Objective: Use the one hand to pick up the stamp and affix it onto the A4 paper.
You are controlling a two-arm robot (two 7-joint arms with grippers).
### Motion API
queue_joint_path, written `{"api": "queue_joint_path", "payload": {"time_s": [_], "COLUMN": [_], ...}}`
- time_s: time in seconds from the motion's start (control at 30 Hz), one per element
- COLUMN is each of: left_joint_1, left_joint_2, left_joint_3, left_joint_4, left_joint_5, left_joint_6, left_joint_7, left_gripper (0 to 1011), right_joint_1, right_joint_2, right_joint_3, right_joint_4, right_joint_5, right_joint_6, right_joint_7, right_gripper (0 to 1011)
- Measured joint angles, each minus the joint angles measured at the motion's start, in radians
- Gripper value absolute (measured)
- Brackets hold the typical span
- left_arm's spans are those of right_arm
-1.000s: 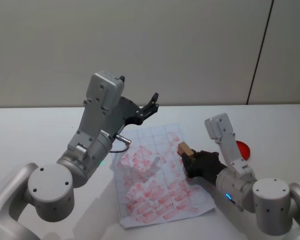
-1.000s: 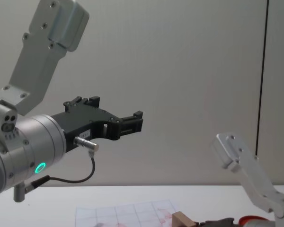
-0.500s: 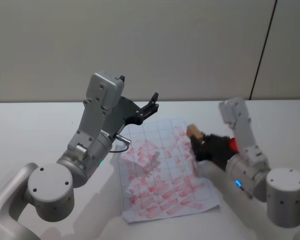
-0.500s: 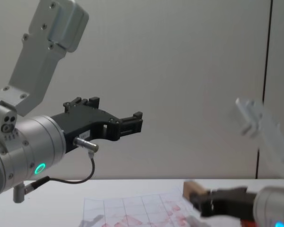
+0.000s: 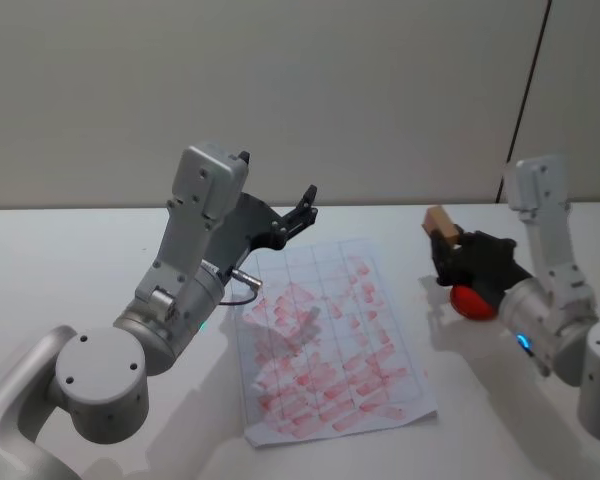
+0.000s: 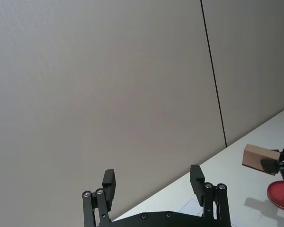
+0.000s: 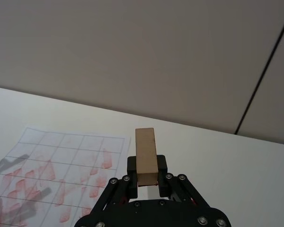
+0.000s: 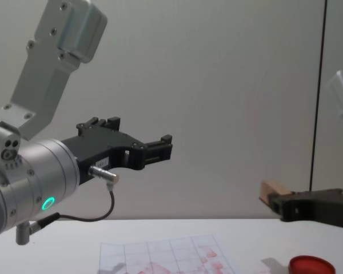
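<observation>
I can read nothing here. The red marks on the paper in front of me are smudges, not letters or numbers, and I can make out no print in its grid squares. The pale label on my left gripper is too small to read.

On my right gripper, matt black plastic fingers clamp the stamp, bare pale wood, smooth-faced. Under that gripper lies a glossy red ink pad; beside it the A4 paper, a thin matt sheet.
</observation>
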Motion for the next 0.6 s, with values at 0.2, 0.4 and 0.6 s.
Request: {"api": "queue_joint_path", "payload": {"time_s": [0.2,0.4,0.6], "left_joint_1": [0.0,0.0,0.0], "left_joint_2": [0.0,0.0,0.0], "left_joint_3": [0.0,0.0,0.0], "left_joint_4": [0.0,0.0,0.0], "left_joint_5": [0.0,0.0,0.0], "left_joint_6": [0.0,0.0,0.0], "left_joint_7": [0.0,0.0,0.0], "left_gripper": [1001,1001,1001], "right_joint_1": [-0.017,-0.031,-0.039], "right_joint_2": [0.018,0.032,0.039], "right_joint_3": [0.019,0.033,0.041], "right_joint_4": [-0.015,-0.009,0.008], "right_joint_5": [0.014,0.021,0.023], "right_joint_6": [0.026,0.049,0.059], "right_joint_7": [-0.036,-0.057,-0.066], "right_gripper": [217,217,217]}}
